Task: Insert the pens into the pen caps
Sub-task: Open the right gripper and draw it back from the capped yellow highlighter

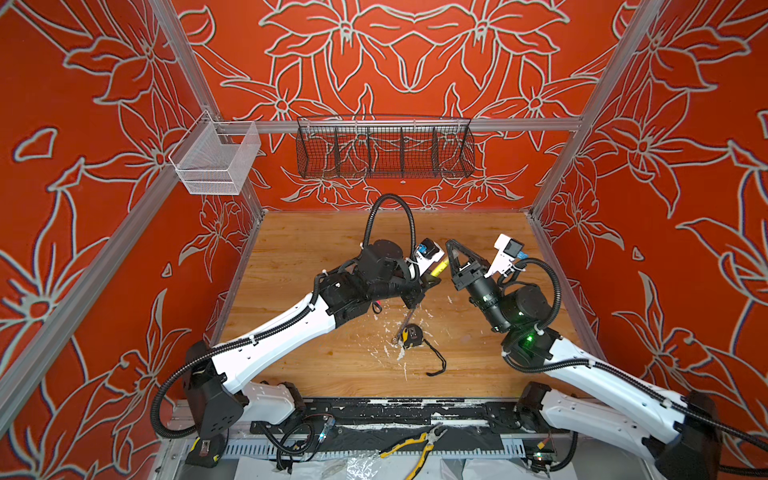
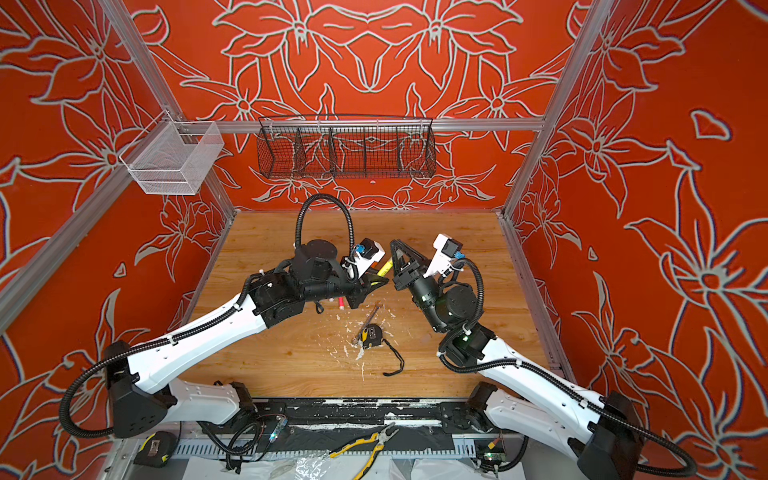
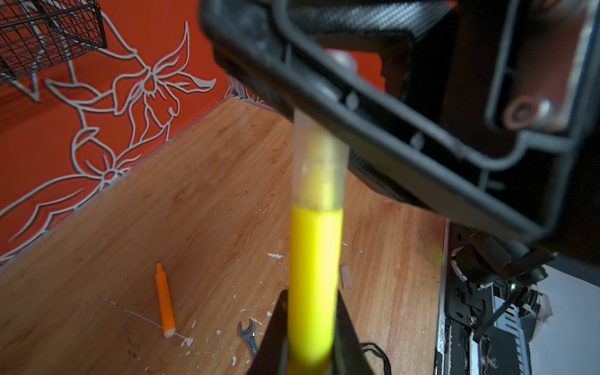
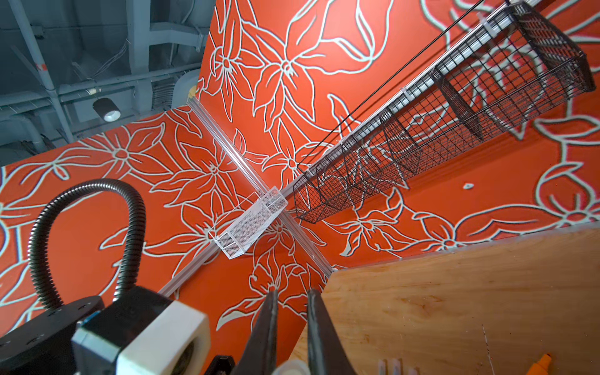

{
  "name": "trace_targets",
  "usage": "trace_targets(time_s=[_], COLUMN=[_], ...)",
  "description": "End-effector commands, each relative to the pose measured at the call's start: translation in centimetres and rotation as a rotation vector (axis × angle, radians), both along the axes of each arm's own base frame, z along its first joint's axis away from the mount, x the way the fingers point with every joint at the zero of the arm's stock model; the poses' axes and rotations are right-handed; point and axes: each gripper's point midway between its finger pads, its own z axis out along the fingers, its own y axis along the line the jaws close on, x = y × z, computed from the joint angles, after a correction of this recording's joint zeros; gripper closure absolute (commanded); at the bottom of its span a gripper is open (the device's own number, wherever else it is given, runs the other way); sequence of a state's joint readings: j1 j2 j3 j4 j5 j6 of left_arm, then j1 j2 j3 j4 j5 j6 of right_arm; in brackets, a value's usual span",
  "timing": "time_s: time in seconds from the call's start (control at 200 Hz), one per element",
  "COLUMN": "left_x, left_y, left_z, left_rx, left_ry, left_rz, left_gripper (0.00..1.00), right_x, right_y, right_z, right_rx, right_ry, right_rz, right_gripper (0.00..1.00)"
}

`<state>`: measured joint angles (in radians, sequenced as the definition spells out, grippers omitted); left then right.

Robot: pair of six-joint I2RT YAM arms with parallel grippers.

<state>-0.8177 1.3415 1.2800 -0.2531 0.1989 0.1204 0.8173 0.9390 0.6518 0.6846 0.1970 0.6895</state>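
Above the table (image 1: 311, 249), 1 pen (image 3: 315, 259) in left gripper (image 1: 434, 279) sits inside 1 pen cap (image 3: 319, 168) in right gripper (image 1: 450, 246); wrench (image 1: 405, 326) and tape measure (image 1: 412, 336) lie in front.

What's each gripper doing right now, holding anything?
Left gripper: closed on the yellow pen.
Right gripper: closed on the clear pen cap, which sits over the pen's tip.

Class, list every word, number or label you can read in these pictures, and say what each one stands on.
None can be read.
wrench: a tiny mark on its shaft, too blurred to read.
tape measure: a pale patch on its face, too small to read.
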Motion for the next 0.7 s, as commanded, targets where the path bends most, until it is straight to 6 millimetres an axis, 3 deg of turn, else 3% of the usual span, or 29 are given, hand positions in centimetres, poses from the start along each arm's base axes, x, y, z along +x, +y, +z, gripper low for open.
trace_targets(time_s=[0.0, 0.235, 0.315, 0.4, 0.465, 0.58, 0.696], left_x=[5.6, 6.5, 6.6, 6.6, 6.4, 5.9, 5.8], left_y=[3.0, 4.6, 4.9, 5.0, 5.0, 5.5, 7.1], left_z=[14.4, 17.3, 17.4, 16.4, 14.4, 8.9, 1.5], left_rx=[-0.351, -0.402, -0.403, -0.391, -0.365, -0.28, -0.172], left_ry=[-0.315, -0.367, -0.372, -0.36, -0.331, -0.275, -0.151], left_rz=[0.253, 0.301, 0.311, 0.313, 0.306, 0.31, 0.39], left_gripper=[1.0, 1.0, 1.0, 1.0, 1.0, 1.0, 1.0], right_x=[-3.4, -4.7, -4.8, -4.6, -4.3, -3.6, -3.4], right_y=[6.1, 7.8, 8.1, 7.2, 5.8, 1.9, -2.6], right_z=[-8.9, -9.8, -10.2, -10.0, -9.5, -8.8, -7.0], right_rx=[-0.192, -0.201, -0.206, -0.208, -0.218, -0.263, -0.37], right_ry=[0.187, 0.192, 0.203, 0.204, 0.203, 0.215, 0.191], right_rz=[0.318, 0.374, 0.376, 0.331, 0.268, 0.099, -0.087], right_gripper=[1.0, 1.0, 1.0, 1.0, 0.99, 0.7, 0.48])
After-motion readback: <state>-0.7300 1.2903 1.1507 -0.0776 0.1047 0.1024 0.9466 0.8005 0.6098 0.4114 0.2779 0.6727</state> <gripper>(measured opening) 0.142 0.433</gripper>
